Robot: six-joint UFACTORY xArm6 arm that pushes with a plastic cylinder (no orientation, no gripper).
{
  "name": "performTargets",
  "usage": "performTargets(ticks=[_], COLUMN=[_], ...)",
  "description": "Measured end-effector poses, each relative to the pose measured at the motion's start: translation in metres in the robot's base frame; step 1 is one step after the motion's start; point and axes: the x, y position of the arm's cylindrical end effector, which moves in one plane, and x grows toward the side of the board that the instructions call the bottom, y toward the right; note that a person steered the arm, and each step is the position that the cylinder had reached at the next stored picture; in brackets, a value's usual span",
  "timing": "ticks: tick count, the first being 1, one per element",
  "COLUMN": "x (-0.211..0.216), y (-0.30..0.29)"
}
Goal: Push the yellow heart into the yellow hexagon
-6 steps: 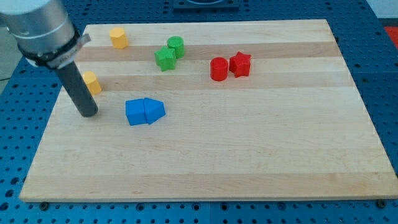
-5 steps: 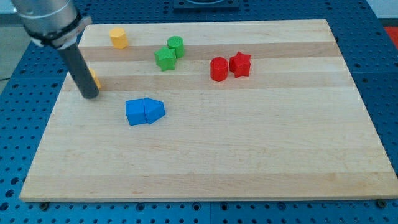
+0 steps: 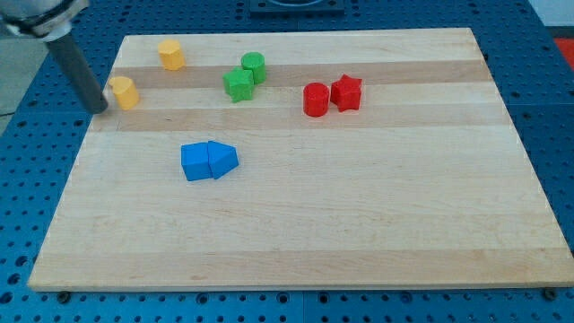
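The yellow heart (image 3: 124,91) lies near the board's left edge, in the upper part of the view. The yellow hexagon (image 3: 171,54) stands above and to the right of it, near the board's top edge, a clear gap apart. My rod comes down from the view's top left. My tip (image 3: 99,108) is at the board's left edge, right beside the heart's left side, touching or nearly touching it.
A green cylinder (image 3: 254,65) and a green star (image 3: 238,84) touch at the upper middle. A red cylinder (image 3: 315,100) and a red star (image 3: 346,92) sit together to their right. A blue cube (image 3: 195,161) and a blue triangular block (image 3: 222,159) touch at the left middle.
My tip has moved up and to the left, from below the heart to its left side. The heart has shifted up the board, closer to the hexagon.
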Motion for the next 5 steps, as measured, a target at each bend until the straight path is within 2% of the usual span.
performTargets(ticks=[1,2,3,4,5], x=[-0.021,-0.055,-0.071,-0.055,0.012], y=[0.042,0.063,0.067,0.067,0.069])
